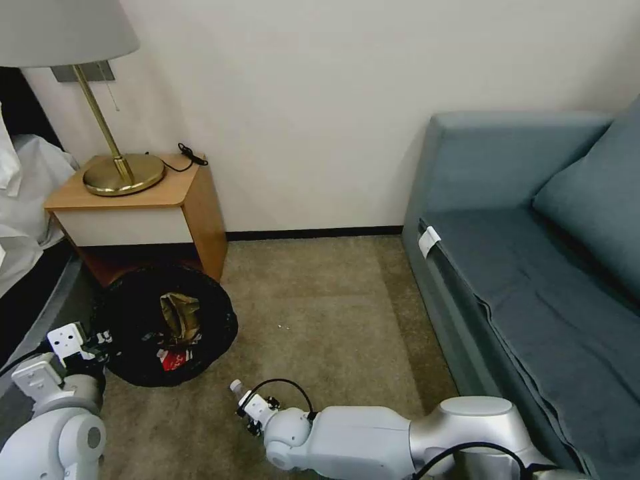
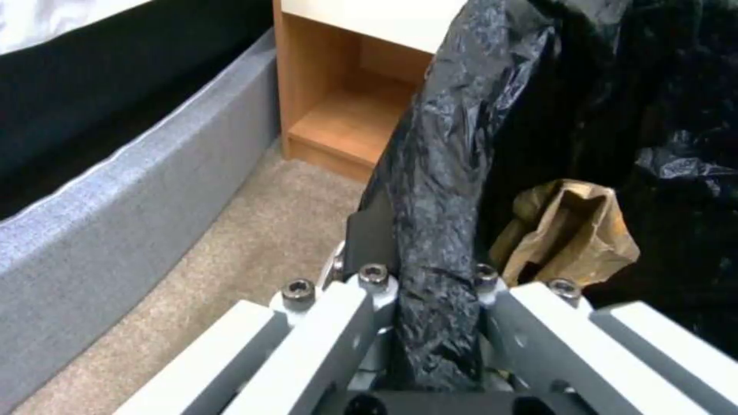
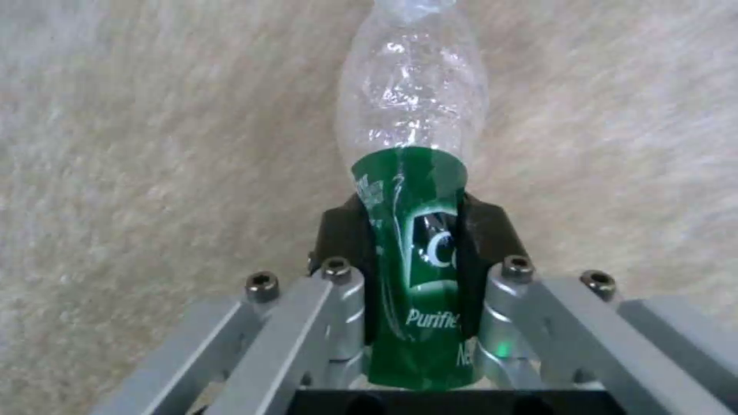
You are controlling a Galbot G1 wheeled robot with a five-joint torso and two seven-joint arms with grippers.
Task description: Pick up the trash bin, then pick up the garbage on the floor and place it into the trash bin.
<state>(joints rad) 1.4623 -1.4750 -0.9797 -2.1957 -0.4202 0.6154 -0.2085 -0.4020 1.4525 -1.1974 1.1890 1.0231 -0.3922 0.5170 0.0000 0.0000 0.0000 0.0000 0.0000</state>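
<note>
The trash bin [image 1: 133, 313], lined with a wrinkly black bag, hangs above the carpet by the nightstand. My left gripper [image 1: 93, 345] is shut on its near rim [image 2: 438, 190], the bag pinched between the pads. Inside the bin lie a crumpled brown wrapper [image 1: 179, 313] [image 2: 573, 230] and a red-and-white packet [image 1: 175, 360]. My right gripper [image 1: 252, 408] hangs low over the carpet to the right of the bin, shut on the clear green-labelled bottle [image 3: 411, 173]. The bottle's white cap [image 1: 235, 385] pokes out past the fingers toward the bin.
A wooden nightstand [image 1: 193, 207] with a brass lamp [image 1: 123, 175] stands behind the bin. A bed's grey frame [image 2: 115, 196] runs along the left. A blue sofa [image 1: 533, 267] takes up the right side. Open carpet [image 1: 327, 313] lies between the bin and the sofa.
</note>
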